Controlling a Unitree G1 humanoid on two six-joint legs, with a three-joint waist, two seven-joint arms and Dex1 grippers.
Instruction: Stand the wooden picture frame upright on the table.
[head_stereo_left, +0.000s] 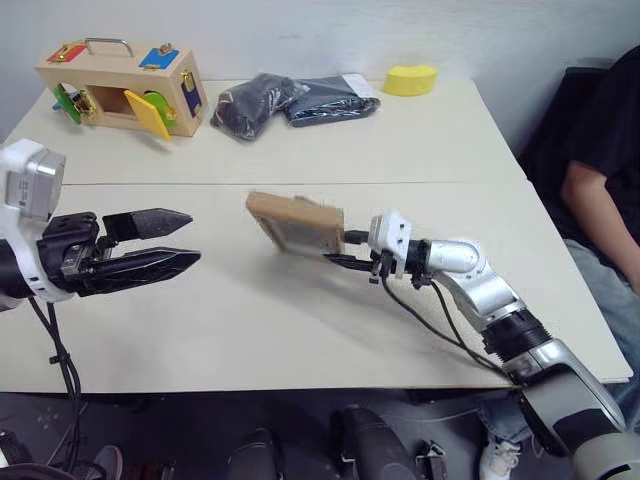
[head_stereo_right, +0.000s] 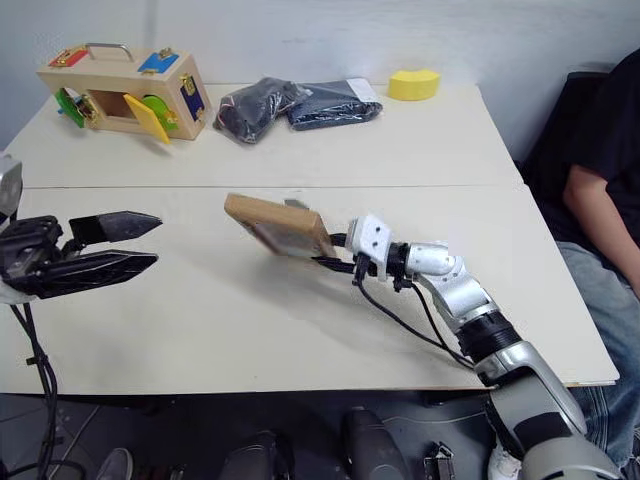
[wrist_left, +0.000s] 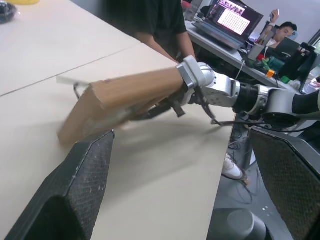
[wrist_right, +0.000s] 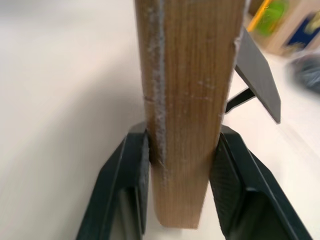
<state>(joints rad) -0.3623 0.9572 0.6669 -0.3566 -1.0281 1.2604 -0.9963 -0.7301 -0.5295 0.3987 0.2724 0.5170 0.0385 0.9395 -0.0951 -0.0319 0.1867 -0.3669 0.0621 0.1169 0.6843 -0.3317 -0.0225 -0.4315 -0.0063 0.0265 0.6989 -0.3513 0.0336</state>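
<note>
The wooden picture frame (head_stereo_left: 295, 222) is over the middle of the table (head_stereo_left: 300, 340), tilted, its light wood edge facing up. My right gripper (head_stereo_left: 343, 248) is shut on its right end; the right wrist view shows both black fingers (wrist_right: 127, 175) pressed against the frame's wood sides (wrist_right: 187, 100). The dark stand flap (wrist_right: 257, 75) sticks out from its back. The frame's lower edge is clear of the table. My left gripper (head_stereo_left: 192, 237) hovers open to the left, well apart from the frame (wrist_left: 125, 92), with nothing between its fingers (wrist_left: 75, 190).
At the far left corner stands a wooden box (head_stereo_left: 122, 90) with colourful latches. A dark bag (head_stereo_left: 290, 100) and a yellow object (head_stereo_left: 411, 78) lie at the back. A person (head_stereo_left: 600, 190) sits at the table's right edge. A seam (head_stereo_left: 450, 182) crosses the tabletop.
</note>
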